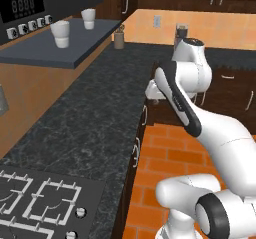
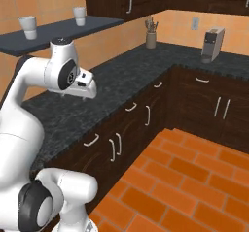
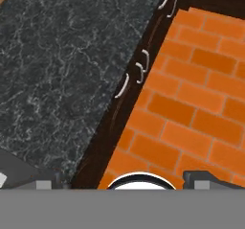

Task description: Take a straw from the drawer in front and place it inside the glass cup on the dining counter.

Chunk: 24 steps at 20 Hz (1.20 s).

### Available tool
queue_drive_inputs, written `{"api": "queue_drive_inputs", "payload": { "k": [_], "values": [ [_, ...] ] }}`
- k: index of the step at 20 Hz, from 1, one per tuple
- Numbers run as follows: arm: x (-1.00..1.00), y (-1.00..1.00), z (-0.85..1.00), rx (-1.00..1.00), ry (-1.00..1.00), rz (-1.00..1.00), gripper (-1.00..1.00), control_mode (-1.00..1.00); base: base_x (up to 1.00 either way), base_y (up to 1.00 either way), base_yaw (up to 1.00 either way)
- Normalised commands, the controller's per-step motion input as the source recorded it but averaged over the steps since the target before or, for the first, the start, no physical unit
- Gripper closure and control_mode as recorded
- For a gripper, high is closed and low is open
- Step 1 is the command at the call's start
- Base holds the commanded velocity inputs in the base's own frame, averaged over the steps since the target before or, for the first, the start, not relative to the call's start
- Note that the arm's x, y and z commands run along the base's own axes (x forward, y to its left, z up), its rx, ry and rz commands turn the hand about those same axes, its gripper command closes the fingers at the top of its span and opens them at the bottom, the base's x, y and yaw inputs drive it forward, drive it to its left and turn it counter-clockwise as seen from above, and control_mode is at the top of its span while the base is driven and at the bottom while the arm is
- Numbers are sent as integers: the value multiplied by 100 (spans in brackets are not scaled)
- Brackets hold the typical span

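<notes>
My gripper (image 3: 123,181) points down over the front edge of the black speckled worktop (image 3: 57,65); its two dark fingertips (image 3: 45,183) stand far apart with nothing between them, so it is open. The hand shows as a white block (image 2: 83,86) in the right base view and again as the hand (image 1: 152,90) in the left base view. Below the worktop runs a row of shut dark-brown drawer fronts with small silver handles; I cannot tell which one is the task's drawer (image 2: 91,140). One of those handles (image 3: 122,85) lies ahead of my fingers. The straw, the glass cup and the dining counter are out of view.
Two white cups (image 1: 61,33) stand on a dark wall shelf (image 1: 45,50). A utensil holder (image 2: 151,36) and a coffee machine (image 2: 212,44) sit at the back. A cooktop (image 1: 35,203) lies near left. Orange brick floor (image 2: 185,187) spreads to the right, below tall cabinet doors (image 2: 221,107).
</notes>
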Motion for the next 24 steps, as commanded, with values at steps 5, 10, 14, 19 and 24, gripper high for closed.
{"api": "queue_drive_inputs", "payload": {
  "k": [5, 10, 14, 19, 24],
  "values": [
    [0, -84, -11, 54, 0, -9, -100, -100, 0, 0, 0],
    [7, -67, -49, 52, 0, 0, -100, -100, 0, 0, 0],
    [42, -23, -89, 39, 0, 7, -100, -100, 0, 0, 0],
    [41, 6, -96, 30, 1, 11, -100, -100, 0, 0, 0],
    [12, 13, -80, 24, 0, 8, -100, -100, 0, 0, 0]
  ]
}}
